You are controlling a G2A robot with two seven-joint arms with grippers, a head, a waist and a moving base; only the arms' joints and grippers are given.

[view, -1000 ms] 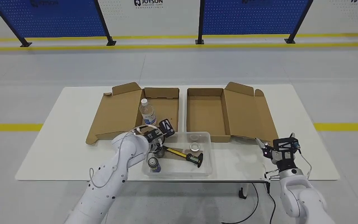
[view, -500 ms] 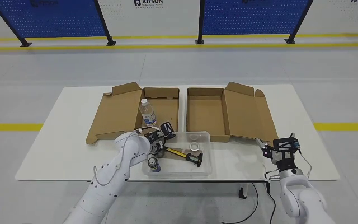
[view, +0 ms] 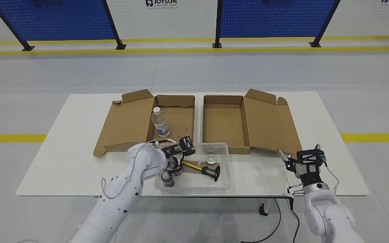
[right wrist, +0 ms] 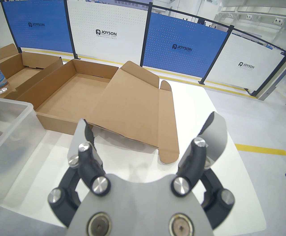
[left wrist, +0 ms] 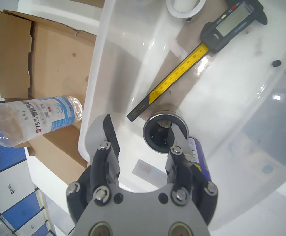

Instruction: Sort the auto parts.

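In the left wrist view my left gripper hangs open inside the clear plastic bin. One fingertip sits at the mouth of a black-lined steel bearing sleeve, the other on the side toward the bin wall. A blue can lies just beside the sleeve. A yellow-and-black digital caliper and a metal ring lie farther in. From above, the left gripper is at the bin's left end. My right gripper rests open over bare table at the right.
Two open cardboard boxes stand behind the bin: the left box holds an upright clear bottle, the right box has a bare floor and its lid flap spread toward the right gripper.
The left gripper has shifted a little to the right and lower into the bin, toward the bearing sleeve. The right arm has not moved.
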